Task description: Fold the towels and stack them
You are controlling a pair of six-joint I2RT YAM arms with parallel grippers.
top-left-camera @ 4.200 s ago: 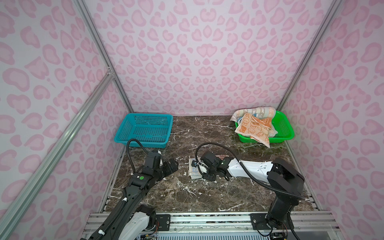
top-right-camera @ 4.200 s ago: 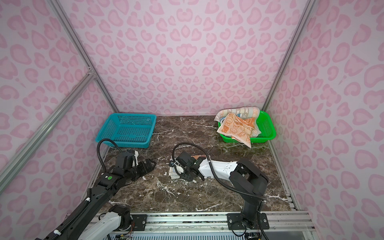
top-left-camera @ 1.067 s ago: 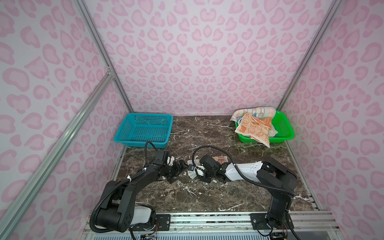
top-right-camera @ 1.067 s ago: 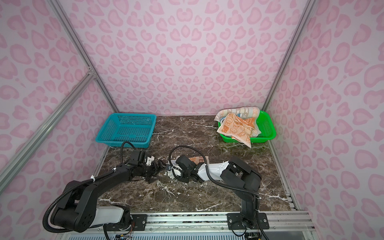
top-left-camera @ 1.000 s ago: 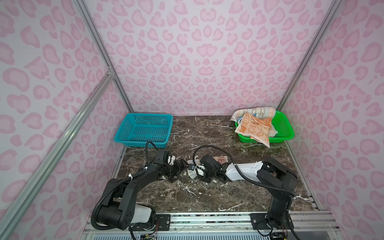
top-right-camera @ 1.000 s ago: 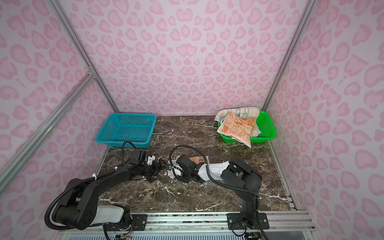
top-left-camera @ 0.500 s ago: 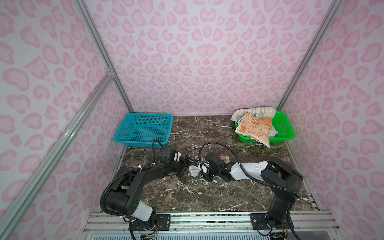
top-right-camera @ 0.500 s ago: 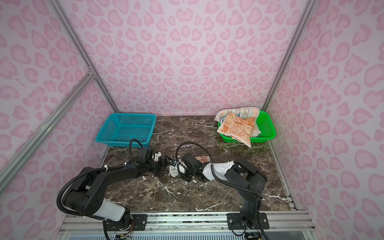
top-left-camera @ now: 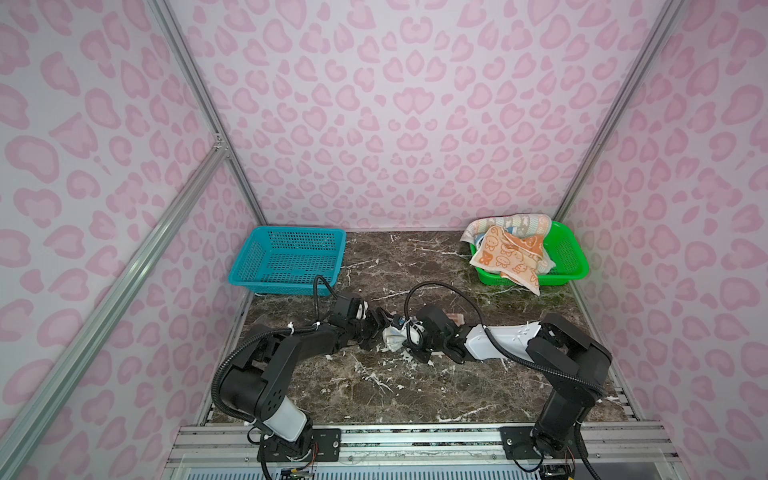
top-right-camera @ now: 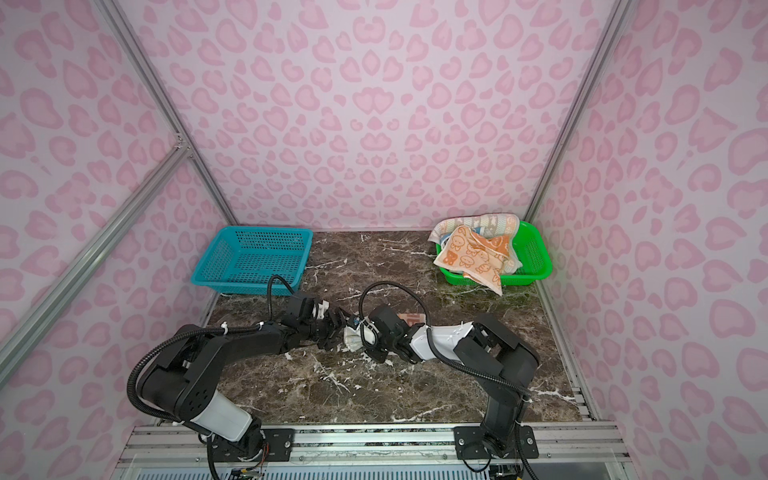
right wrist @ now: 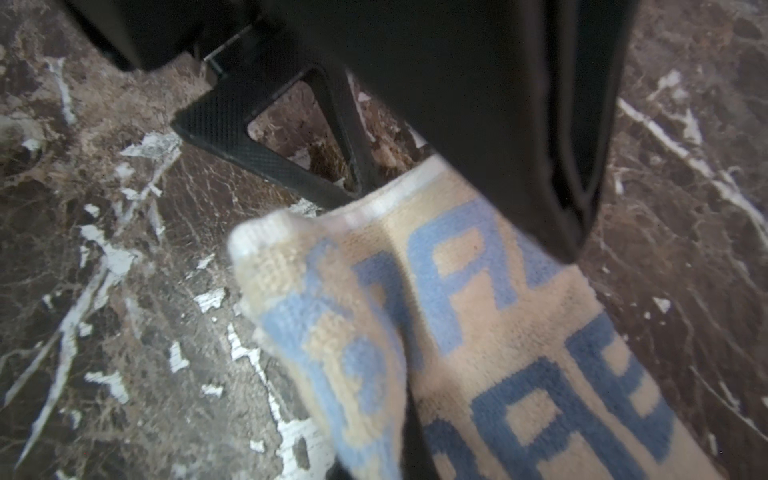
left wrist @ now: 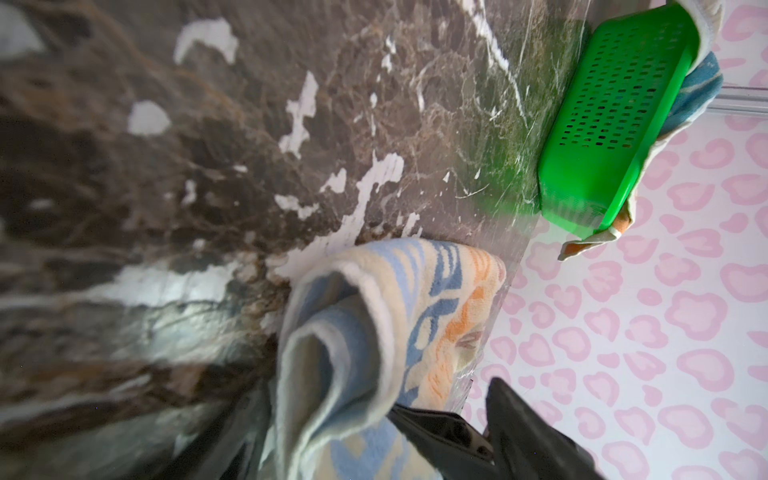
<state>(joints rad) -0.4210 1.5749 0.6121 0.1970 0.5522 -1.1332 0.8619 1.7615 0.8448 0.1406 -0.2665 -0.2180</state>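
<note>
Left wrist view: lettered towel [left wrist: 353, 332] bunched in a rolled fold between the left gripper [left wrist: 374, 419] fingers [left wrist: 523, 424]. Jaws spread wide, with a sliver of wall [left wrist: 623, 332] showing between one finger and the cloth. So not clamped, just open around it. Cream ground, blue block letters, orange patch on the side away from the wrist

Right wrist view: the same cloth [right wrist: 457, 332] comes up close to the lens, creased down the middle, blue letters partly readable. Right gripper closed, pinching the cloth at that crease. A left finger with a triangular cut-out [right wrist: 232, 124] sits at the towel's far edge; cannot tell if its tip touches the marble table [right wrist: 104, 291]

Both top views: left gripper [top-left-camera: 379, 324] and right gripper [top-left-camera: 402, 332] meet nearly tip to tip. The towel [top-left-camera: 392, 340] is a pale wad between and just below them, resting on the table [top-left-camera: 395, 395]. Same layout in the paired view: towel [top-right-camera: 353, 336], left gripper [top-right-camera: 336, 326], right gripper [top-right-camera: 366, 332]

Green basket [top-left-camera: 575, 266] well apart, out beyond the right gripper on its arm's side
- face-print towel [top-left-camera: 507, 257] draped over the rim nearer the gripper
- chevron towel [top-left-camera: 523, 222] over the farther rim
- blue towel [left wrist: 698, 83] hanging at one end

Blue basket [top-left-camera: 291, 229] beyond the left gripper on its own side, near but not touching
</note>
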